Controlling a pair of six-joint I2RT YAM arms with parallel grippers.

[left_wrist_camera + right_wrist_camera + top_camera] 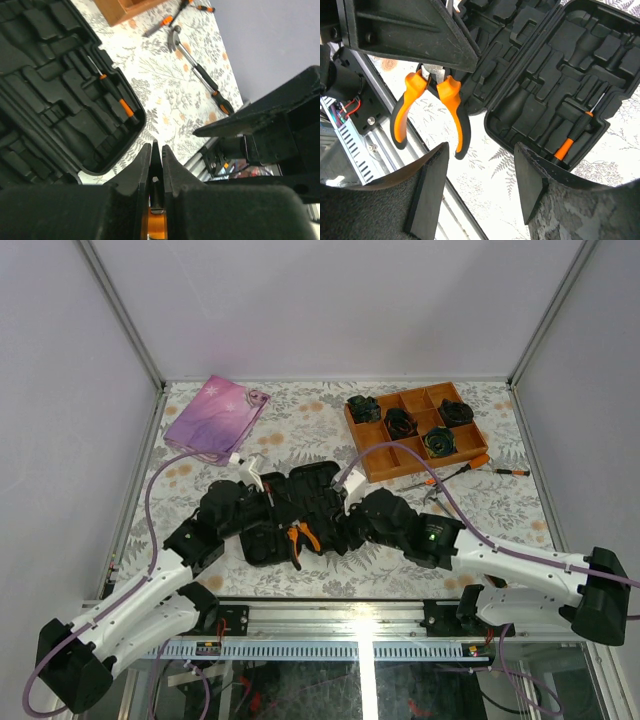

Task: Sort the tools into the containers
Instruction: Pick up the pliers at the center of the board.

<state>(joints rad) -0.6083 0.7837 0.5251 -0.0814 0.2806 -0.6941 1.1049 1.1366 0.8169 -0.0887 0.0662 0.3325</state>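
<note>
The left gripper (152, 150) is clamping the pliers (452, 107) by the head at the near edge of the open case (555, 75). It is holding them up for the right gripper to take by the handles. The right gripper (480, 152) is closing in on the handles, holding nothing.

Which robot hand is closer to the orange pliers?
Left. The left gripper is shut on the pliers, pinching them at their metal head. The right gripper is open just beyond the handle ends and holds nothing.
</note>
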